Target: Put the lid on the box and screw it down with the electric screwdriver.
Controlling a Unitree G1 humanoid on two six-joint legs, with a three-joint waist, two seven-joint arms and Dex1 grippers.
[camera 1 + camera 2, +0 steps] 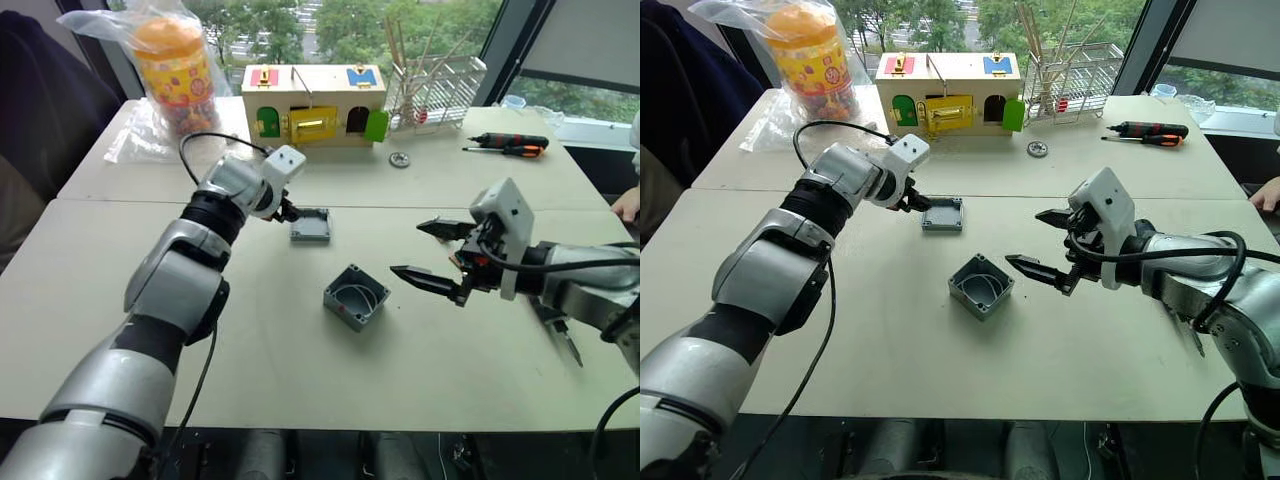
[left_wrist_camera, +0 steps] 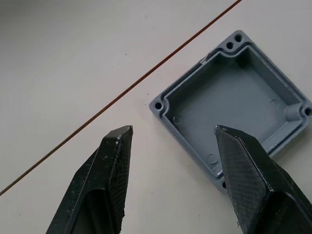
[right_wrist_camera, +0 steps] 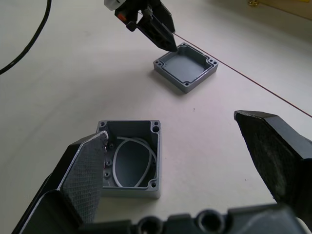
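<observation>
The grey box (image 1: 981,286) is seen open-topped near the centre of the counter (image 1: 940,370), a pale ring-shaped seal lying loose inside it, with the lid (image 1: 943,214) resting rim-up at about eleven o'clock from it, just beside the seam between the two counter tops. The left gripper (image 1: 916,203) is held low at the lid's nine o'clock edge, its jaws part open and empty, one finger (image 2: 253,170) over the lid's near rim and the other on bare counter — a stance that appears chosen so the rim can be pinched from the side. The right gripper (image 1: 1040,245) is poised at the box's three o'clock, jaws wide apart and holding nothing, seemingly kept ready to steady the box once the lid is brought over. The lid is judged not yet grasped and would need turning over before it is seated. Two black-and-orange screwdrivers (image 1: 1152,133) are left at the far one o'clock corner, well apart from the work; a wooden latch box (image 1: 950,93), a wire rack (image 1: 1070,85) and a bagged jar (image 1: 810,50) are ranged along the far edge.
</observation>
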